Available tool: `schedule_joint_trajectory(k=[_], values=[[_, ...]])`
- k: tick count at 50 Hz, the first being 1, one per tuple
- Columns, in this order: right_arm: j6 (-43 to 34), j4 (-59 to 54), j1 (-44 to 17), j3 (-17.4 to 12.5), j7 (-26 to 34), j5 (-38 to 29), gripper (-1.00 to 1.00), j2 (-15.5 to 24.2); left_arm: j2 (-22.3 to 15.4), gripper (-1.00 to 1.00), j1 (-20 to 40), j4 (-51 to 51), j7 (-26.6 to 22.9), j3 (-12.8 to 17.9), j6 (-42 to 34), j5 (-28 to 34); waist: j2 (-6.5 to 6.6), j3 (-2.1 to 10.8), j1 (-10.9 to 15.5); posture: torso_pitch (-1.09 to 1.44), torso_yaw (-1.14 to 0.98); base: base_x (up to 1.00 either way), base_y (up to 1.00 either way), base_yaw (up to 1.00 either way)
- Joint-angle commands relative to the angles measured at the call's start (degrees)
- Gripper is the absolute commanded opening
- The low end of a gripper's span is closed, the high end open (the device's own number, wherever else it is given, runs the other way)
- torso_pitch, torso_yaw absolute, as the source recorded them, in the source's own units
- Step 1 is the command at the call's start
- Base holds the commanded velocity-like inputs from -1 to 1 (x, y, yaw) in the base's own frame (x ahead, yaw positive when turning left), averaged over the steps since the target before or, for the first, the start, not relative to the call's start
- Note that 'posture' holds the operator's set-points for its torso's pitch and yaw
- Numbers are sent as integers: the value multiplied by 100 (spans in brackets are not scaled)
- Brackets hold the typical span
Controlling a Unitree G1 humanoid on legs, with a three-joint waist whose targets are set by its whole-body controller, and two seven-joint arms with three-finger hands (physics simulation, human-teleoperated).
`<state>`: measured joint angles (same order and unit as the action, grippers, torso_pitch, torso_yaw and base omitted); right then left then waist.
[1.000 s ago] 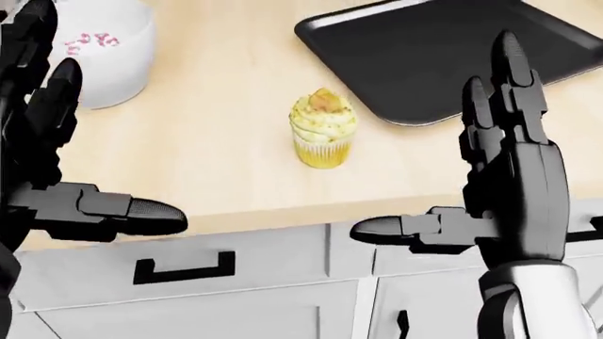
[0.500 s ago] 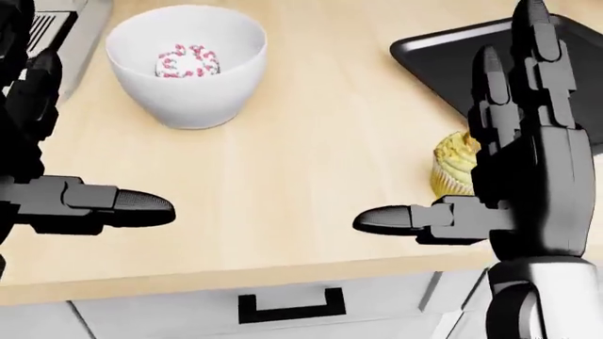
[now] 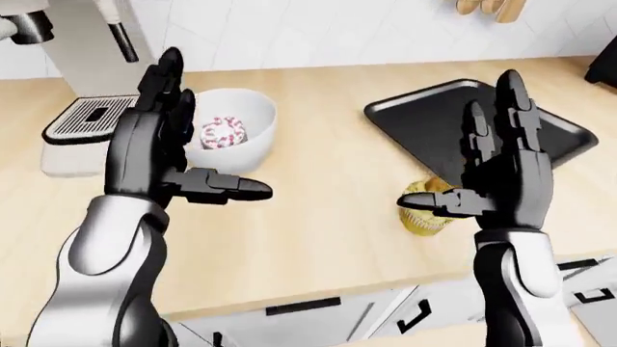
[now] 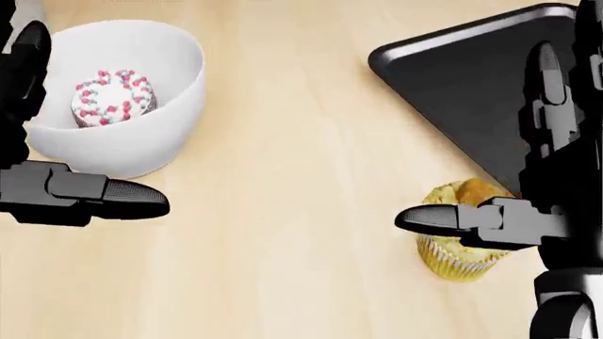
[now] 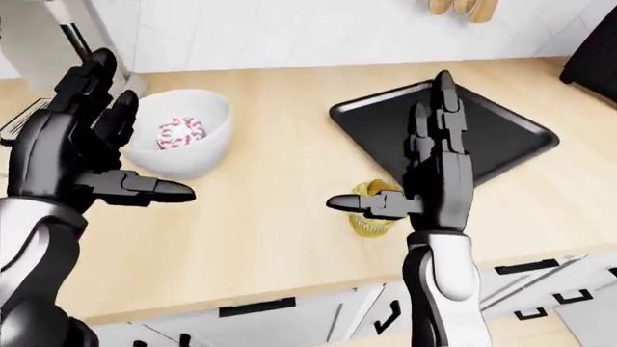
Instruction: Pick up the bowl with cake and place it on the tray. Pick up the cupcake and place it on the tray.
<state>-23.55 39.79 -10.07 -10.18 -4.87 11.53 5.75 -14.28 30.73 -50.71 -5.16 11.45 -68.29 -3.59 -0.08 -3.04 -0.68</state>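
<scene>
- Evidently nothing was placed: tray was seen bare at 2 o'clock.
- Bowl with cake sat at 10 o'clock, cupcake at 5 o'clock, both on the counter.
- Left hand and right hand were spread wide, nothing gripped.

Cupcake half hidden behind right hand; tray cut by head view's right edge.
</scene>
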Motion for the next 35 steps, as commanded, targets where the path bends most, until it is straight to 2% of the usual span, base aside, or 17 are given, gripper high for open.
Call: schedule_joint_trajectory(k=[1, 3, 4, 6, 8, 9, 11, 12, 13, 15, 16, 22, 26, 29, 35], values=[[-82, 448, -212, -100, -44, 78, 100, 93, -140, 100, 291, -270, -8, 136, -6, -37, -24, 256, 1, 0, 0, 0, 0, 0], [-242, 622, -248, -186, -66, 124, 100, 156, -227, 100, 417, -367, -21, 228, -194, -93, -183, 104, -3, 0, 0, 0, 0, 0], [-285, 660, -264, -214, -73, 143, 100, 173, -259, 100, 461, -412, -20, 254, -270, -117, -225, 89, 2, 0, 0, 0, 0, 0], [-436, 810, -304, -280, -103, 200, 100, 220, -340, 100, 590, -564, -33, 353, -513, -191, -247, 76, 13, 0, 0, 0, 0, 0], [-490, 867, -320, -313, -118, 233, 100, 243, -384, 100, 628, -596, -31, 387, -565, -230, -288, -8, 5, 0, 0, 0, 0, 0], [-503, 883, -319, -317, -111, 225, 100, 265, -413, 100, 636, -589, -28, 399, -569, -245, -271, 5, 31, 0, 0, 0, 0, 0], [-578, 969, -309, -340, -87, 203, 100, 310, -500, 100, 585, -494, -42, 376, -494, -239, -221, 17, -23, 0, 0, 0, 0, 0], [-614, 1007, -312, -357, -76, 198, 100, 324, -540, 100, 549, -447, -53, 353, -445, -217, -157, 44, -33, 0, 0, 0, 0, 0], [-667, 1073, -302, -394, -63, 207, 100, 341, -626, 100, 517, -405, -81, 287, -418, -168, -64, 71, -51, 0, 0, 0, 0, 0], [-760, 1191, -290, -448, -58, 225, 100, 355, -846, 100, 478, -268, -176, 53, -316, 67, 214, 154, -81, 0, 0, 0, 0, 0], [-822, 1256, -299, -473, -71, 245, 100, 358, -921, 100, 447, -107, -268, -58, -196, 208, 53, 74, -36, 0, 0, 0, 0, 0], [-955, 1380, -358, -534, -109, 294, 100, 389, -992, 100, 245, 422, -1042, -790, 444, 1499, -8, 149, 69, 0, 0, 0, 0, 0], [-915, 1349, -359, -553, -114, 315, 100, 397, -725, 100, 441, 830, -1738, -1127, 852, 2611, -51, 186, 112, 0, 0, 0, 0, 0], [-916, 1377, -342, -572, -127, 347, 100, 403, -571, 100, 720, 963, -2397, -1203, 896, 3424, -83, 208, 120, 0, 0, 0, 0, 0], [-888, 1408, -302, -559, -145, 358, 100, 389, -127, 100, 865, 1463, -3280, -1228, 1592, 4662, -110, 190, 146, 0, 0, 0, 0, 0]])
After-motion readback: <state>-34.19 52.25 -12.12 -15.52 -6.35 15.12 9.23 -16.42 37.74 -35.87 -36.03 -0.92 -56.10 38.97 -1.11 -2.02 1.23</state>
